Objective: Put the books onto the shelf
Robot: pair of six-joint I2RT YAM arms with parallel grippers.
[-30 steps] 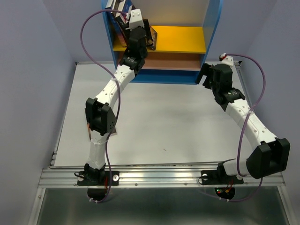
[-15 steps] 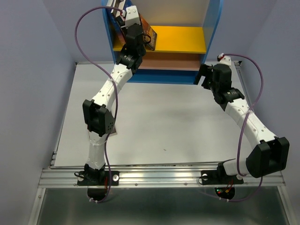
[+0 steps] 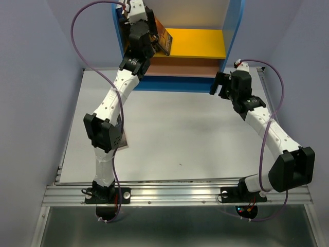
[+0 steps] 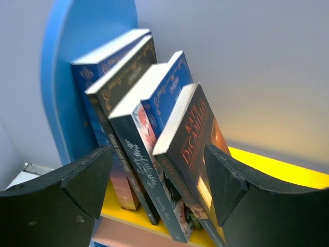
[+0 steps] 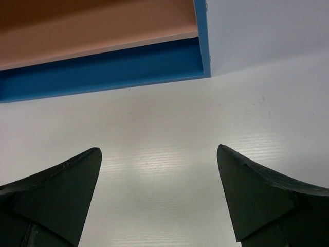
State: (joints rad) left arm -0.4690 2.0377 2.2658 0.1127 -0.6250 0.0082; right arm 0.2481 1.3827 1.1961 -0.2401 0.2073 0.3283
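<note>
Left gripper (image 4: 158, 159) up at shelf (image 4: 67, 77), at left end of yellow board (image 4: 288, 172). Fingers wide apart, nothing clamped between them. Five books (image 4: 149, 118) stand in row on yellow board, packed against blue side panel. Outermost one dark orange, "Kate DiCamillo" on cover. Right gripper (image 5: 158, 149) well above table (image 5: 164, 118), near shelf's front right corner. Fingers fully apart, empty.
</note>
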